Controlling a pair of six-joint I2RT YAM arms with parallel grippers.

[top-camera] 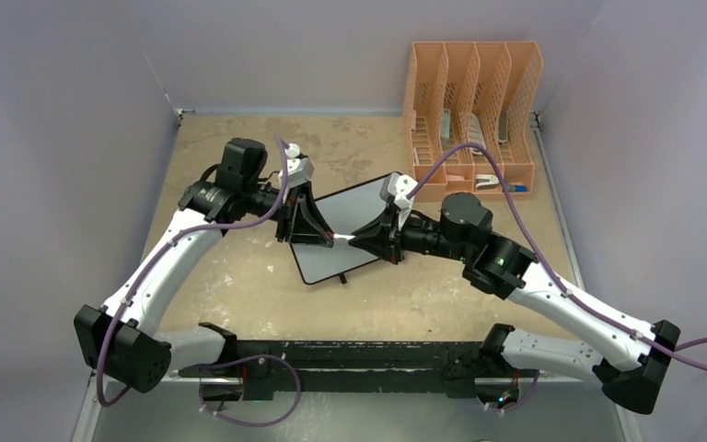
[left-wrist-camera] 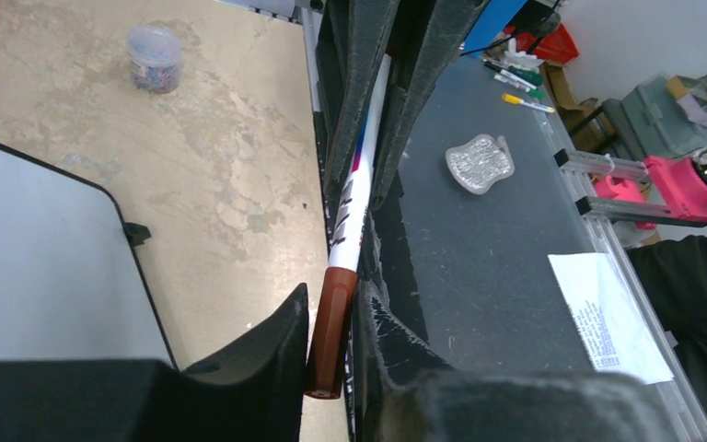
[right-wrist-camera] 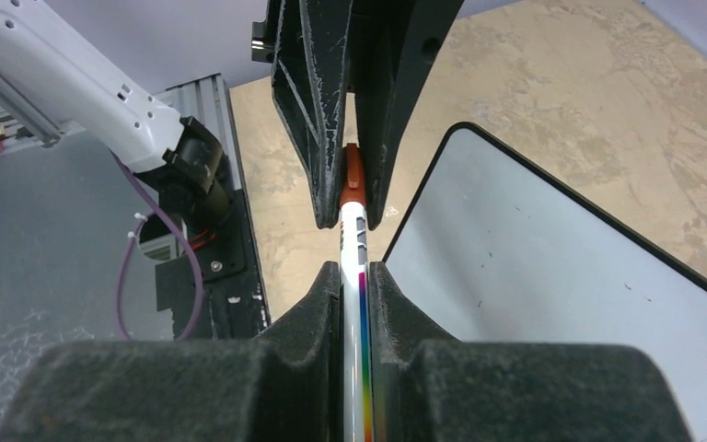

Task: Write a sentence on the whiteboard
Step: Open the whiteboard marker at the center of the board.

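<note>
Two arms reach in from the counter's (top-camera: 239, 267) near edge and meet over the board (top-camera: 345, 210). The left arm (top-camera: 175, 249) bends in from the left and the right arm (top-camera: 552, 295) from the right, so their jaws face each other tip to tip. The right jaws are clamped tight on the white barrel of a marker (right-wrist-camera: 356, 249), which runs straight out toward the left jaws. The left jaws stand narrow, closed on the marker's red-brown cap (right-wrist-camera: 352, 180). The board lies flat at mid-counter, turned at a slant, directly beneath the marker. The counter is tan, mottled and worn. An orange file rack (top-camera: 474, 110) stands at its far right corner. A small clear jar (left-wrist-camera: 154, 57) sits on the counter, well apart from the board. Grey walls close in the left, back and right sides.
</note>
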